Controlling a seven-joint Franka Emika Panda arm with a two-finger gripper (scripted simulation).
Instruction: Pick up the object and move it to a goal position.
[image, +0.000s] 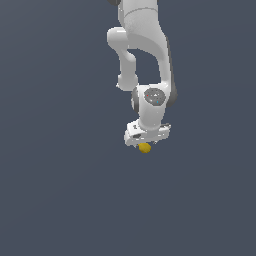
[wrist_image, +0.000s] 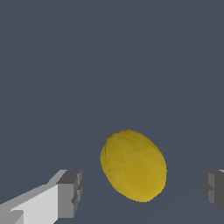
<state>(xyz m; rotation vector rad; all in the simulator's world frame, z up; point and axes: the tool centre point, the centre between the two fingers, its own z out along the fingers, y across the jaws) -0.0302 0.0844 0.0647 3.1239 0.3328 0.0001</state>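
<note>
The object is a small yellow-orange lemon-like lump (image: 144, 148) on the dark grey floor, right under the white arm's hand in the exterior view. In the wrist view the lemon (wrist_image: 133, 165) lies between the two grey fingertips, with a clear gap on each side. My gripper (wrist_image: 142, 190) is open and just above the lemon without touching it. In the exterior view the gripper (image: 146, 143) sits low over the lemon, and the fingers are mostly hidden by the hand.
A plain dark grey floor (image: 60, 190) fills both views. The white arm (image: 145, 55) rises above the gripper toward the exterior view's top.
</note>
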